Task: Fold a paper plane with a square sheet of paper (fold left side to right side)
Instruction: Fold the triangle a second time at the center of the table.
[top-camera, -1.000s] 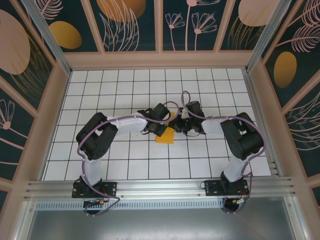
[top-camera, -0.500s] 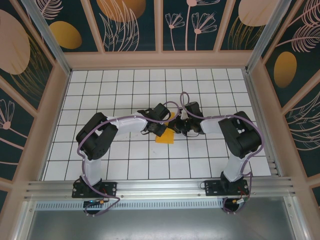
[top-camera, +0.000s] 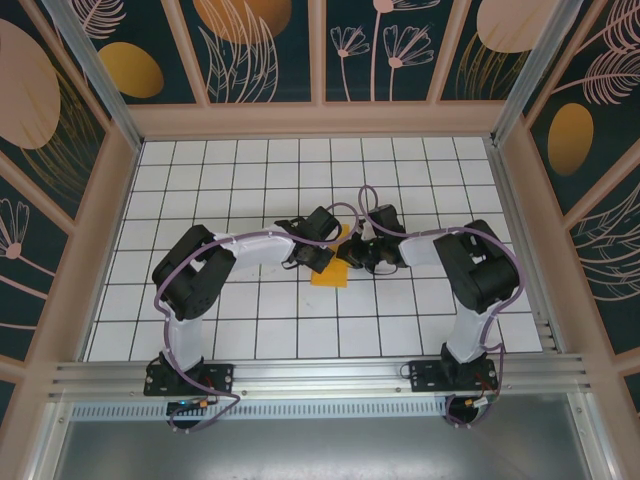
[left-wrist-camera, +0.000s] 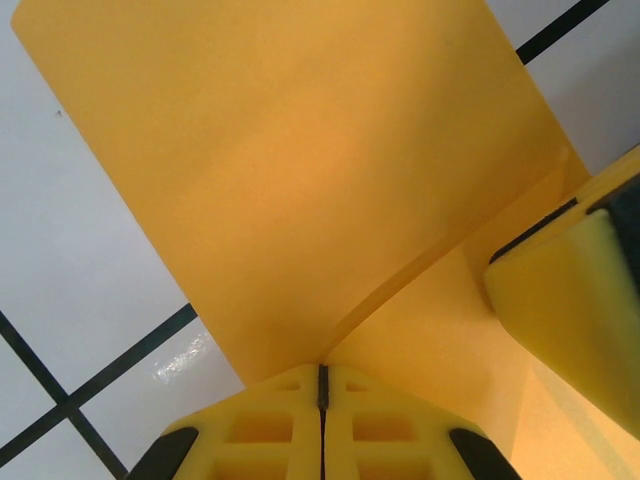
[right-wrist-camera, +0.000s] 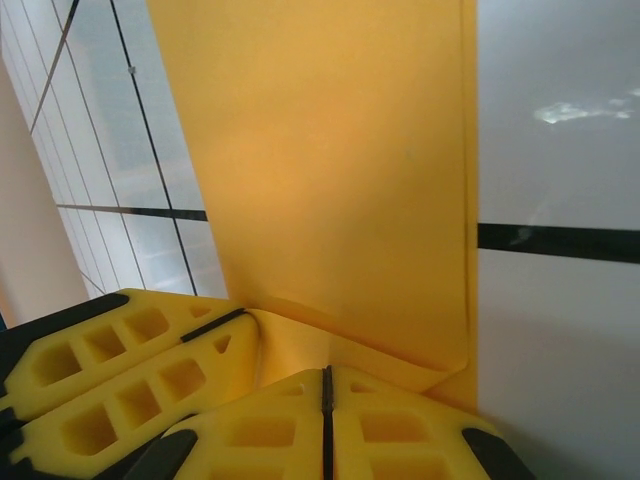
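Observation:
The square sheet of paper is orange-yellow and lies at the middle of the white grid table, partly under both wrists. My left gripper and right gripper meet over its far part. In the left wrist view the sheet of paper rises as a raised flap with a crease running from my left gripper, which is shut on the paper's edge. A right finger shows beside it. In the right wrist view my right gripper is shut on the folded paper, with the left fingers close alongside.
Wooden walls with patterned panels ring the table on three sides. An aluminium rail carrying both arm bases runs along the near edge. White grid tiles lie bare all round the paper.
The right arm has edged down, bringing its gripper closer to the table. The left arm and the paper's near part have stayed put.

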